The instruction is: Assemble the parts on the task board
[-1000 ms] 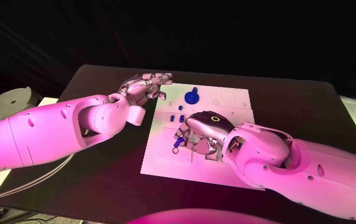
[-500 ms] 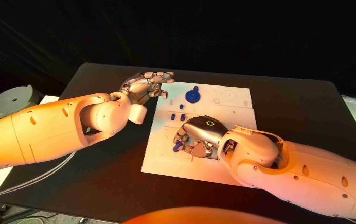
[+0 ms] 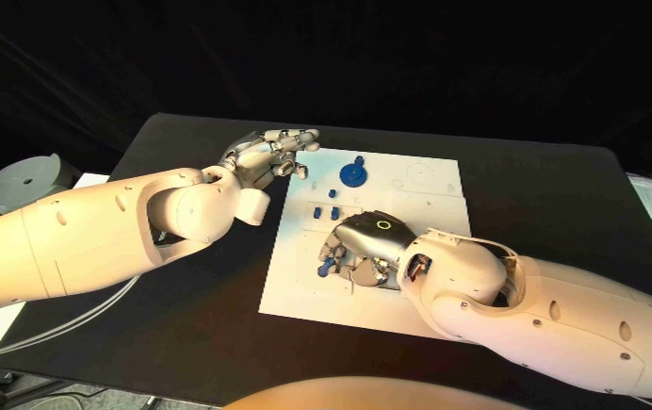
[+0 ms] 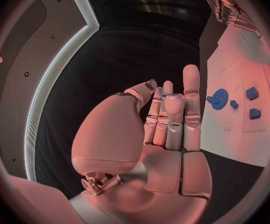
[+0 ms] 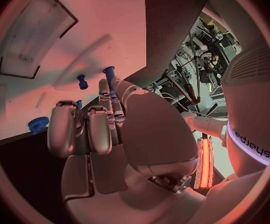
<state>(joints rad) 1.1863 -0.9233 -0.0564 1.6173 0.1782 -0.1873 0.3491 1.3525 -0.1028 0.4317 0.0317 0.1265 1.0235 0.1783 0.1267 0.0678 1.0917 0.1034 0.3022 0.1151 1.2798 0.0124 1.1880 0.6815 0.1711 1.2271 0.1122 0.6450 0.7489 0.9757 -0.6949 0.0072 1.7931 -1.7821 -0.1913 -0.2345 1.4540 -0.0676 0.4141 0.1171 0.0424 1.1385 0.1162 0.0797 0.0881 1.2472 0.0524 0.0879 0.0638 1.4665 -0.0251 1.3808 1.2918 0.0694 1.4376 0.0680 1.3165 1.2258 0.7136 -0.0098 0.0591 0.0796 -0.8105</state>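
Your right hand [image 3: 365, 240] sits low over the near-left part of the board [image 3: 408, 311], palm down with the fingers curled toward the plate. In the right wrist view the fingertips [image 5: 105, 87] close around a short blue peg [image 5: 109, 74], so you have it pinched; its long axis runs in line with the fingers, pointing away from the palm toward the board's surface. From the head camera that peg [image 3: 326, 267] shows just at the left edge of the hand, over the white plate.

Your left hand [image 3: 269, 155] hovers off the board's far-left corner, above the black table [image 3: 177, 141]. Its fingers [image 4: 191, 92] are stretched nearly straight and bunched close together, holding nothing and touching nothing.

On the board, the blue gear [image 3: 352, 177] lies flat near the far edge, with its small tab pointing away from you. Two small blue blocks [image 3: 323, 212] sit side by side between the gear and your right hand. A second small peg [image 5: 82, 81] stands on the plate just beside the held one.

Compared with a second ago, your right hand has slid a little toward you and the left edge of the board, carrying the peg along. Your left hand has kept its place, and the gear and blocks have not moved.
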